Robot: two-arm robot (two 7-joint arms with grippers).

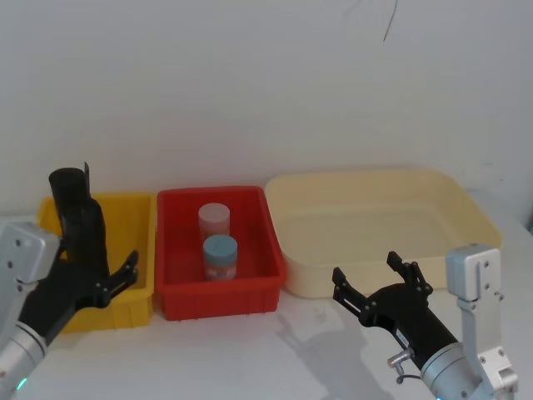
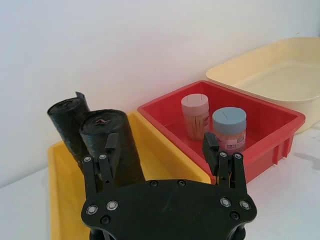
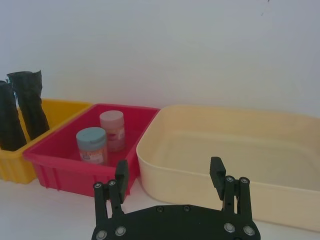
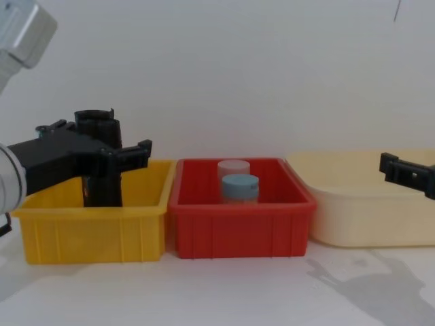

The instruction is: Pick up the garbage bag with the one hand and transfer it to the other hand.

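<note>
The bench (image 1: 241, 367) is white and smooth, with a faint sheen, and it runs across the full width of the head view. Straight behind the bench stands a plain white wall (image 1: 250, 83), matte and evenly lit, filling everything above the bench's far edge. High on the wall, above the bench's right part, a thin dark line (image 1: 389, 21) runs downward in a slight curve; whether it is a crack or a strand cannot be told. The light is soft and diffuse. Pale grey shadows (image 4: 360, 275) with blurred edges lie on the bench's near right part.
</note>
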